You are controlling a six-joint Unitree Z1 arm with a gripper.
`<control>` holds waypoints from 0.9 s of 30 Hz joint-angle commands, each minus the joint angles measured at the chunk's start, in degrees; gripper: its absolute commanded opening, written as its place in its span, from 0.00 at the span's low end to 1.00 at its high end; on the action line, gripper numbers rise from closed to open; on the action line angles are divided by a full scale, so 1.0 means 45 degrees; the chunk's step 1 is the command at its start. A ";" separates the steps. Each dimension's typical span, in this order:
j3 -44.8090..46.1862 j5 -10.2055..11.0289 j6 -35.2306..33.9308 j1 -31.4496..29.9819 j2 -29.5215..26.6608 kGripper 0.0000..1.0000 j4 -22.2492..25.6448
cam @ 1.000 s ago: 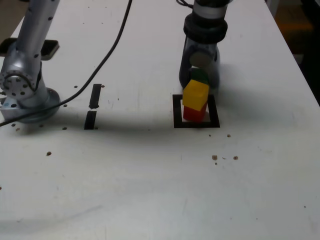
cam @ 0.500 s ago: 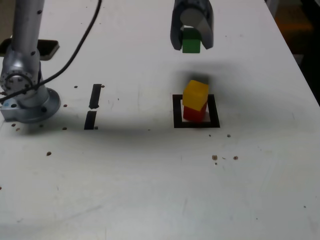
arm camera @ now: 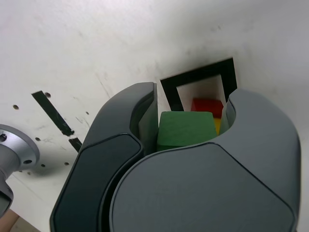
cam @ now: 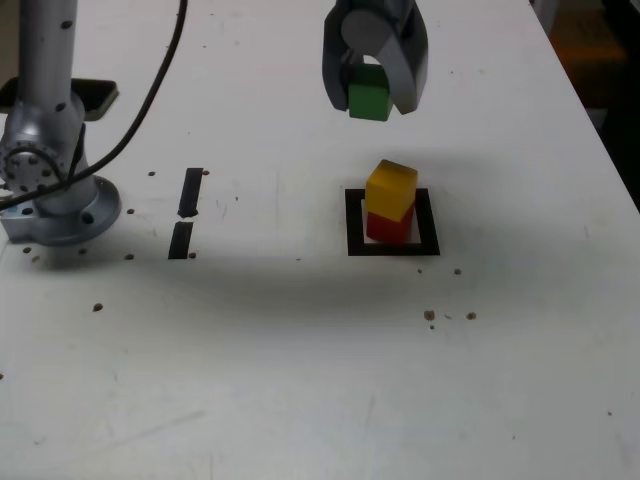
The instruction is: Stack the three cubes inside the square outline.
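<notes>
Pinching the green cube (cam: pixel 369 100) between its jaws, the gripper (cam: pixel 375 95) is held above the table (cam: pixel 300 380); the yellow cube (cam: pixel 391 189) is stacked on the red cube (cam: pixel 388 228) inside the square outline (cam: pixel 354 222).

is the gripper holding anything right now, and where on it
Yes: the gripper holds the green cube, pinched by two opposite side faces between its fingers, lifted clear of the table.
</notes>
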 commanded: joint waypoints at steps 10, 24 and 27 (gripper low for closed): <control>-0.0151 -0.0481 -0.0253 -0.1183 0.0142 0.26 -0.0094; 0.0210 -0.0673 -0.0630 -0.1941 0.0741 0.26 -0.0817; 0.0238 -0.0672 -0.0661 -0.1971 0.0800 0.26 -0.0909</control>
